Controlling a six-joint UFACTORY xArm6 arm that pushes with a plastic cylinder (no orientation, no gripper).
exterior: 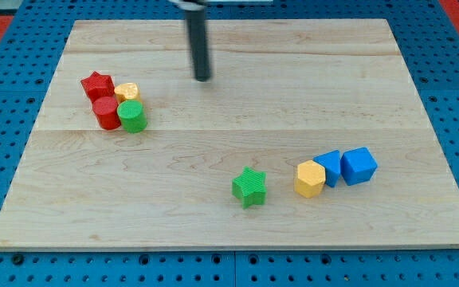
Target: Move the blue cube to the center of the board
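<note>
The blue cube (359, 166) lies at the view's lower right on the wooden board (229, 88). A second blue block (329, 167) touches its left side, and a yellow hexagonal block (310, 178) touches that one. My tip (203, 78) moves quickly just over the board in the upper middle, far up and to the left of the blue cube, touching no block.
A green star (250, 187) sits left of the yellow hexagonal block. At the view's left is a cluster: a red star (97, 84), a red cylinder (106, 112), a green cylinder (132, 116) and a small yellow block (127, 92). Blue pegboard surrounds the board.
</note>
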